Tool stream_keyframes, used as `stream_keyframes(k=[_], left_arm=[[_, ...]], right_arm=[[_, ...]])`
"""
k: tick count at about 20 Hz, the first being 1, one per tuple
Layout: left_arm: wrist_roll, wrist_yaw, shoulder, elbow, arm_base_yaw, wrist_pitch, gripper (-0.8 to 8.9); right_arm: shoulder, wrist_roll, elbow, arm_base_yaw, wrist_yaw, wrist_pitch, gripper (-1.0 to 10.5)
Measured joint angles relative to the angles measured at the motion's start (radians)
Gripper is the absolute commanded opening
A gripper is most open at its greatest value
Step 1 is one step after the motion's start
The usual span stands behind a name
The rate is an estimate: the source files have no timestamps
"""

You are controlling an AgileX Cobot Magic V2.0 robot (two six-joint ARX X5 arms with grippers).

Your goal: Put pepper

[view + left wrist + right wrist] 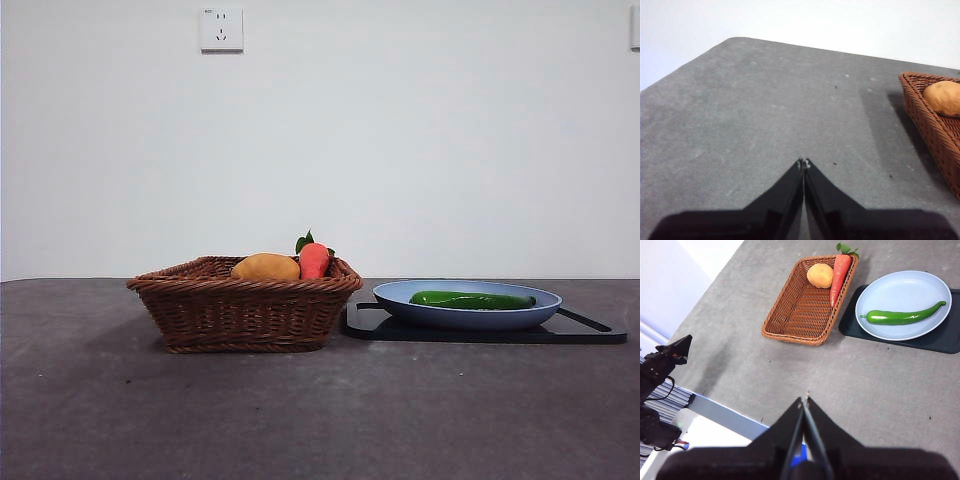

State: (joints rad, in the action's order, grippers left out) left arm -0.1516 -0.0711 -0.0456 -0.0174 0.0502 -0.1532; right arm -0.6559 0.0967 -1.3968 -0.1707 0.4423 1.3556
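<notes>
The pepper point(472, 300) is long, thin and dark green, with a shiny skin. It is a little bent, and one end gets narrow and turns up in a small tip, as seen from the right wrist view point(903, 316). It is laid flat on the blue plate point(390, 293) and reaches most of the way across it. The plate is set on a flat black tray point(590, 331).

Just beside the plate, a brown woven basket point(245, 312) is placed, with its side close to the tray. Inside the basket, a yellow-orange lump point(265, 268) and a red-orange carrot with green leaves point(314, 260) are kept at the end nearest the wall. Everything is set on a grey table point(320, 420).

The left gripper point(804, 162) is held over the bare table on the far side of the basket from the plate. Its jaws are pressed together and nothing is held. The right gripper point(805, 399) is held well away from the plate, with its jaws also closed on nothing.
</notes>
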Motion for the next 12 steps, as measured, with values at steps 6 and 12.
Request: stream_keyframes(k=[6, 12], left_arm=[[0.0, 0.0, 0.0, 0.0, 0.0, 0.0, 0.08], [0.0, 0.0, 0.0, 0.0, 0.0, 0.0, 0.08]], right_arm=[[0.0, 0.0, 0.0, 0.0, 0.0, 0.0, 0.1], [0.011, -0.048, 0.003, 0.029, -0.083, -0.014, 0.1]])
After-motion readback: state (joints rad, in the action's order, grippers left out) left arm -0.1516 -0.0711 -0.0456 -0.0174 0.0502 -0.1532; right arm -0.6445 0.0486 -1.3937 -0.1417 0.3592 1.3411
